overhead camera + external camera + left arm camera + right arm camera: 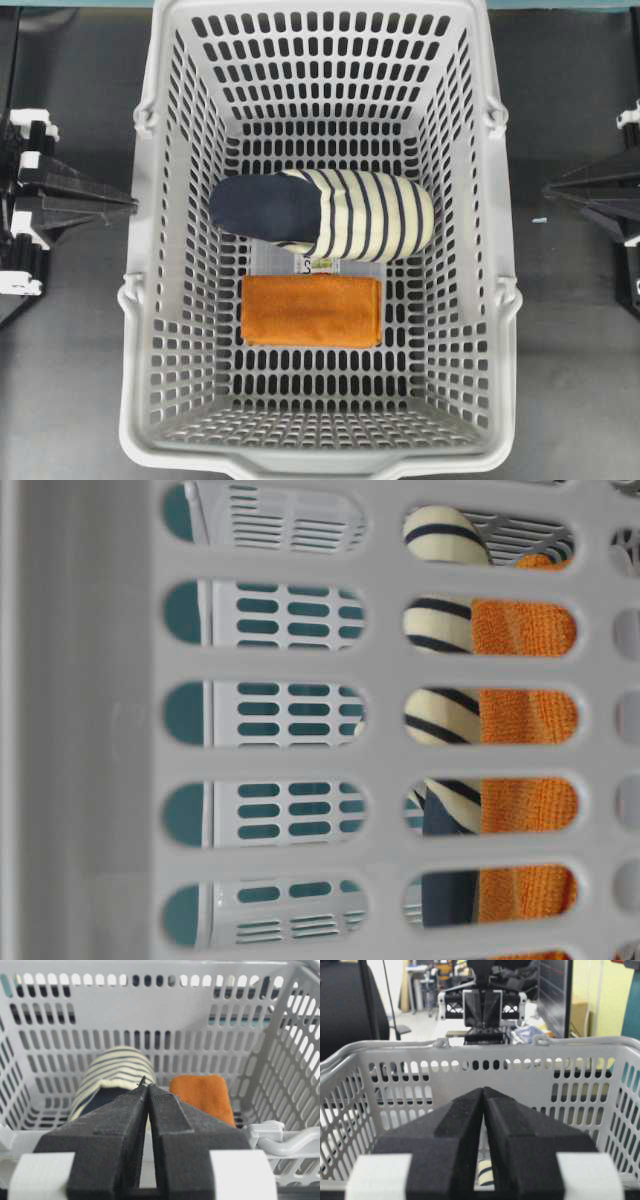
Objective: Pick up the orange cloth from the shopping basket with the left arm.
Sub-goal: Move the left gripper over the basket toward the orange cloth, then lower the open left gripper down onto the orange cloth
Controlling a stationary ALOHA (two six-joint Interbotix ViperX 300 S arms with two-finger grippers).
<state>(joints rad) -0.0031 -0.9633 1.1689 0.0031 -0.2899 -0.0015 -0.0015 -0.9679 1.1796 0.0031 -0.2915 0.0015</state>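
The orange cloth (311,310) lies folded flat on the floor of the grey shopping basket (150,300), in front of the slipper. It also shows in the left wrist view (202,1095) and through the wall slots in the table-level view (525,720). My left gripper (132,205) is shut and empty, outside the basket's left wall at rim height; its tips touch in the left wrist view (146,1084). My right gripper (548,188) is shut and empty outside the right wall; it also shows in the right wrist view (483,1089).
A navy and cream striped slipper (320,215) lies across the basket's middle, partly on a small clear plastic box (320,266) that touches the cloth's far edge. The basket's tall slotted walls (150,1020) stand between both grippers and the cloth.
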